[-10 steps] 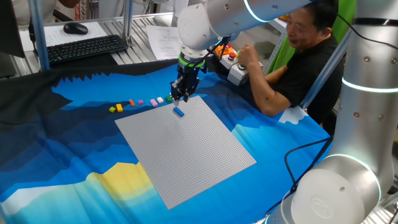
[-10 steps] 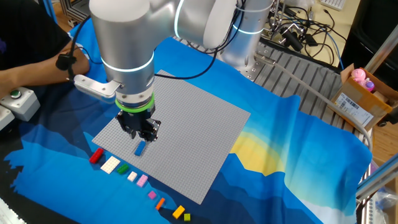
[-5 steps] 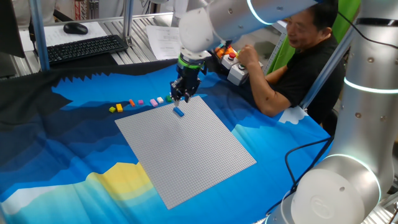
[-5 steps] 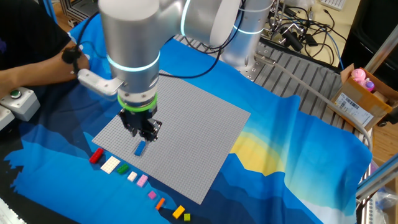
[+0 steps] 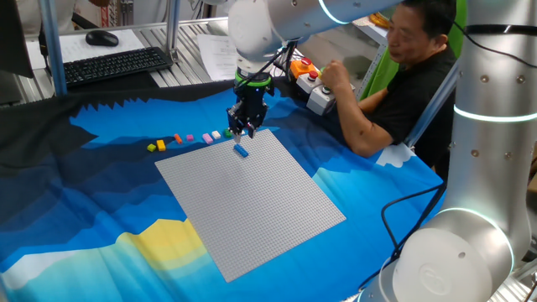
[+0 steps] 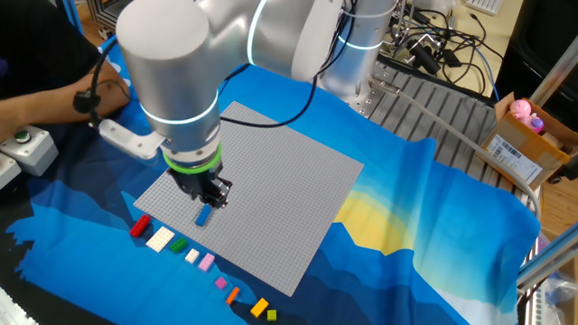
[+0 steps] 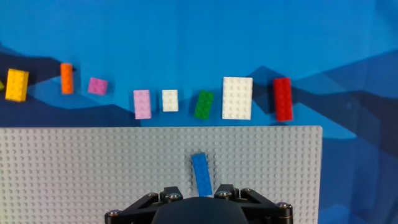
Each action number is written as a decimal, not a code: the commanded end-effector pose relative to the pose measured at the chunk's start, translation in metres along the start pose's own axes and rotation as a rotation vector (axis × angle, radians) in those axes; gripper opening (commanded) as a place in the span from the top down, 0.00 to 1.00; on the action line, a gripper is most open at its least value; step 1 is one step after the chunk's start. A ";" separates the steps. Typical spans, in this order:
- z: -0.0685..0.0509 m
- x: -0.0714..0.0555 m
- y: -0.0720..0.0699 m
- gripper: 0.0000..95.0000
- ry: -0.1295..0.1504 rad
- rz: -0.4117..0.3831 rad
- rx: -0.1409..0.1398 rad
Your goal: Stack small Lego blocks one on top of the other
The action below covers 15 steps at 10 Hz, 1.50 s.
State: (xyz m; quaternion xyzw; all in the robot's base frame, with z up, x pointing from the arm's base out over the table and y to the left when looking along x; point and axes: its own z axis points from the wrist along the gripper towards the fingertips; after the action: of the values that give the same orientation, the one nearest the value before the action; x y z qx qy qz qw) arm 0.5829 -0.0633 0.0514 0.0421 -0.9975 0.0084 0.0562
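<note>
Blue brick (image 7: 201, 174) — lies alone on the grey baseplate (image 7: 74, 168), lower centre of the hand view, slightly askew; likely the stack's foundation.

Gripper (image 6: 209, 191) — hangs just above the blue brick, apparently holding nothing; its fingers are parted; the hand view shows them either side of its dark base.

Remaining bricks — a row on the blue cloth (image 7: 348, 37) across the upper frame, kept clear for picking: yellow (image 7: 17, 84), orange (image 7: 66, 78), pink (image 7: 142, 104), white (image 7: 237, 98), green (image 7: 203, 104), red (image 7: 282, 98).

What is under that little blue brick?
The blue brick lies on the grey studded baseplate, nothing stacked on it. The gripper hides its near end.
</note>
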 end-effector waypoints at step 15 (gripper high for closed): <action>0.028 -0.003 0.010 0.60 -0.105 -0.022 -0.024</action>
State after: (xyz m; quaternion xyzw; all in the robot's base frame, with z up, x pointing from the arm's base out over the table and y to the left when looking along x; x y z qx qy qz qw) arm 0.5820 -0.0531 0.0225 0.0596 -0.9982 -0.0041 0.0031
